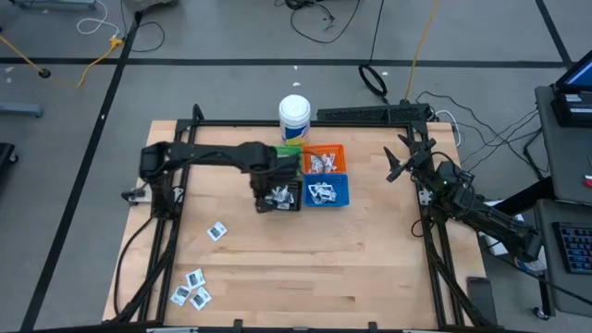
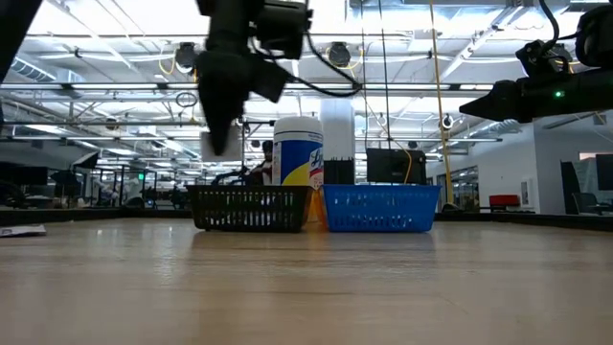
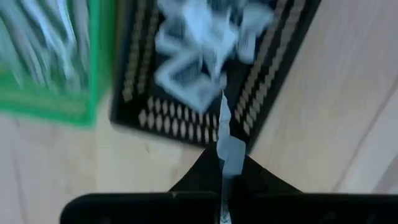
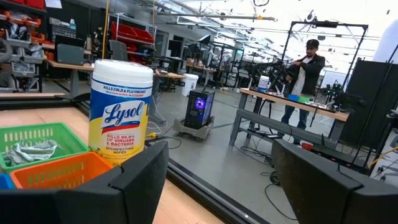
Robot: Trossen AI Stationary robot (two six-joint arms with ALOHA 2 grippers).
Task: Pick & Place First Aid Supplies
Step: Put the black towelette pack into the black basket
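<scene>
Lysol tub [image 1: 294, 115] — behind the bins [image 1: 325, 159]

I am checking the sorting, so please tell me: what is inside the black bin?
The black bin holds a loose pile of white packets. The left gripper, jaws shut on one packet, hangs above it. Whatever lies under the pile is covered, and a count is not possible.

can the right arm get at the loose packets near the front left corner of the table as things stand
Probably not. The right gripper waits open at the table's far right edge, while the loose packets lie across the table at the front left. Nothing blocks the way; the span just looks too long.
</scene>
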